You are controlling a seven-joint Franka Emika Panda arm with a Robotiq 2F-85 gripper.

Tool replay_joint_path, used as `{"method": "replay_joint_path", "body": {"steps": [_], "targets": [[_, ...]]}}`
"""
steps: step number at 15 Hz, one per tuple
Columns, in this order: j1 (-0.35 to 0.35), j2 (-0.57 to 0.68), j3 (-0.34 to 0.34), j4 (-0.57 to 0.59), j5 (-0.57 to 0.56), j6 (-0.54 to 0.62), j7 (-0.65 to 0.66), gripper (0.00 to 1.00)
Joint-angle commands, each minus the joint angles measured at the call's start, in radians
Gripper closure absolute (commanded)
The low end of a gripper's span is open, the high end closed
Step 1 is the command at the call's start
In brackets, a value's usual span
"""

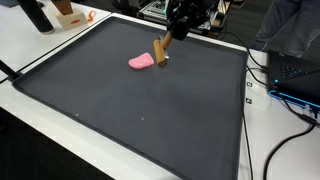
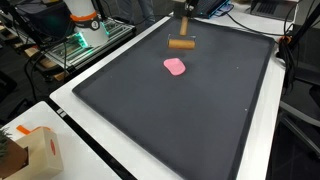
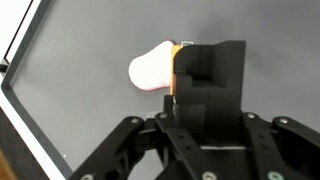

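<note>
Fingers (image 3: pixel 205 88) first: in the wrist view they read as one black mass with no gap showing. A thin wooden edge shows at their left side. I cannot tell from that whether they are closed on the roller (image 1: pixel 161 50), open around it, or only hanging over it. In an exterior view the roller (image 2: pixel 181 43) seems to hang from the gripper above the far end of the mat.

The roller looks round, so I think it would roll if you let go of it on the mat. Come straight down before you let go.

The pink piece (image 1: pixel 140 61) lies near the roller but apart from it, and in the wrist view it sits just left of the fingers. It looks soft and light, so a sideways sweep could push it. Make any correction from above rather than by sliding.

The mat (image 1: pixel 150 125) is dark and flat with a thin rim, and it covers most of the white tabletop (image 1: pixel 30 128). It has plenty of bare area in front of the two things.

Cables (image 1: pixel 285 140) run along the tabletop on the right. A cardboard box (image 2: pixel 30 152) stands at a near corner, and lit equipment (image 2: pixel 78 42) sits past the far edge. The box is well away from the arm.
</note>
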Motion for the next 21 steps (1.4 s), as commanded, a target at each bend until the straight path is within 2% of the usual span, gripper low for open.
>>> {"method": "replay_joint_path", "body": {"steps": [1,10,16,21], "targets": [[-0.034,-0.076,0.006,-0.061,0.036,0.040,-0.068,0.77],[-0.130,-0.227,-0.012,-0.147,0.209,0.115,-0.313,0.77],[-0.177,-0.324,-0.049,-0.157,0.344,0.080,-0.474,0.77],[-0.195,-0.379,-0.084,-0.135,0.391,0.047,-0.514,0.77]]}}
